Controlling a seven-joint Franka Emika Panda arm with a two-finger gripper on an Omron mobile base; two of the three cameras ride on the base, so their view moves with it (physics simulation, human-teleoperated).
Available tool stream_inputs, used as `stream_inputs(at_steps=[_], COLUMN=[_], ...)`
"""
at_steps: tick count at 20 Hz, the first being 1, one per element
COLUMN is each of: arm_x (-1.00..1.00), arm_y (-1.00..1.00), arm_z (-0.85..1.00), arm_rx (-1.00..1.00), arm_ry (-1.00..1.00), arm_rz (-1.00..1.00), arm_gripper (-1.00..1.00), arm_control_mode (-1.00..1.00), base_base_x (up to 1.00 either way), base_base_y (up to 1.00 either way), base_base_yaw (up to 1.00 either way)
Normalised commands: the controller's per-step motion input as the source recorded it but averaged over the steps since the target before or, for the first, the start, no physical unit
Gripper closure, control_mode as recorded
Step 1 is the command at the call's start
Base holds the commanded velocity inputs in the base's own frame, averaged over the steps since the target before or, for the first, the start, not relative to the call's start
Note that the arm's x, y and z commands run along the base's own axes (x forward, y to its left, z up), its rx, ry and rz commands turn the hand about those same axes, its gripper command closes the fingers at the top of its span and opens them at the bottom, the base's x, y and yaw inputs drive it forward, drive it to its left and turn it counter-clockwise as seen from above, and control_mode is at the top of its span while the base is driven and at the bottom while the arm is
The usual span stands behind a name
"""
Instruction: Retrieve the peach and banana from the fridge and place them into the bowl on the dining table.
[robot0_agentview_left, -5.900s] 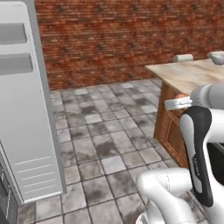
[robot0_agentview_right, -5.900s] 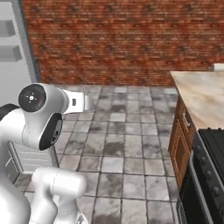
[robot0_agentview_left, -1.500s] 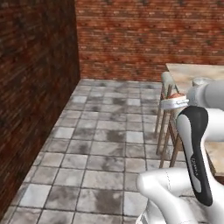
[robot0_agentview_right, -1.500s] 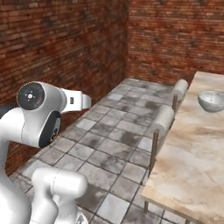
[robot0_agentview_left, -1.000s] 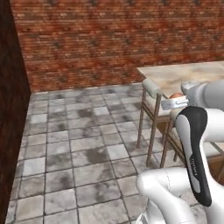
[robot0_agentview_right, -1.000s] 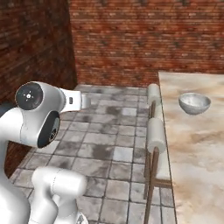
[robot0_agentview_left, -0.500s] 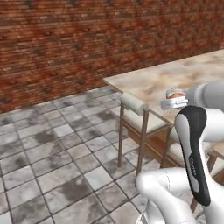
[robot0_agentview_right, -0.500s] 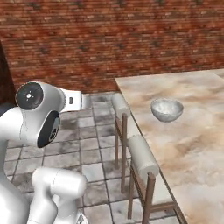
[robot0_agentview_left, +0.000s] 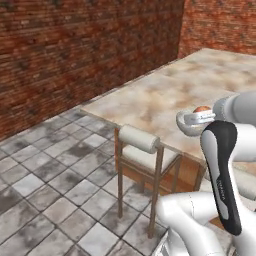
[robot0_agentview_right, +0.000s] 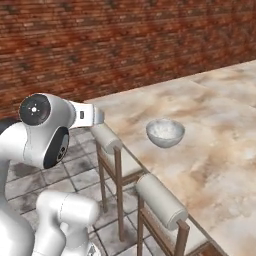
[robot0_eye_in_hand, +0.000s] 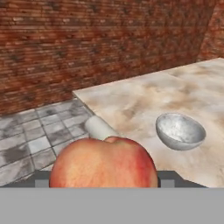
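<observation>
My gripper (robot0_eye_in_hand: 105, 178) is shut on the peach (robot0_eye_in_hand: 105, 159), a round reddish-orange fruit that fills the low middle of the hand view. In the left base view the peach (robot0_agentview_left: 201, 109) peeks out above the hand beside the dining table (robot0_agentview_left: 155, 92). The grey-white bowl (robot0_agentview_right: 165, 133) stands upright on the beige marbled top (robot0_agentview_right: 220, 150), ahead of the peach and to its right. In the hand view the bowl (robot0_eye_in_hand: 180, 131) looks hollow, with nothing in it. The banana and the fridge are out of view.
Wooden chairs with white padded backs stand along the table's near edge (robot0_agentview_left: 144, 146) (robot0_agentview_right: 106, 137) (robot0_agentview_right: 159, 201). A red brick wall (robot0_agentview_right: 125, 45) runs behind the table. Grey floor tiles (robot0_agentview_left: 45, 190) spread to the left.
The base has swung and driven, so the whole scene has shifted: the table, the chairs and the bowl now lie closer and more central. The peach stays in the gripper.
</observation>
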Motion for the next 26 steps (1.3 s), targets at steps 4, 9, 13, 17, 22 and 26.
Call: stream_inputs(at_steps=[4,9,13,17,22,26], arm_x=[0.0,0.0,0.0,0.0,0.0,0.0], arm_y=[0.0,0.0,0.0,0.0,0.0,0.0], arm_z=[0.0,0.0,0.0,0.0,0.0,0.0], arm_rx=[0.0,0.0,0.0,0.0,0.0,0.0], arm_ry=[0.0,0.0,0.0,0.0,0.0,0.0], arm_rz=[0.0,0.0,0.0,0.0,0.0,0.0], arm_gripper=[1.0,1.0,1.0,1.0,1.0,1.0], arm_control_mode=[1.0,1.0,1.0,1.0,1.0,1.0], base_base_x=[0.64,0.53,0.45,0.36,0.42,0.65], base_base_y=[0.54,0.46,0.28,0.04,0.0,0.06], base_base_yaw=[-0.57,-0.57,-0.57,-0.55,-0.52,-0.47])
